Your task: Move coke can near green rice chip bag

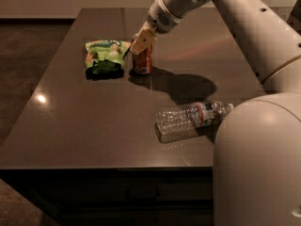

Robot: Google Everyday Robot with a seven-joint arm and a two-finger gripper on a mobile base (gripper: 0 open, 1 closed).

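Note:
The red coke can (143, 61) stands upright on the dark table (89, 126), just right of the green rice chip bag (104, 55), with a narrow gap between them. My gripper (141, 41) comes down from the upper right and is opening around the top of the can. The bag lies flat, with its dark green lower part toward the front. The can's silver top is hidden by the fingers.
A clear plastic water bottle (192, 119) lies on its side at the front right of the table. My arm's large pale body (258, 164) fills the lower right. The table's front edge runs along the bottom, with dark floor to the left.

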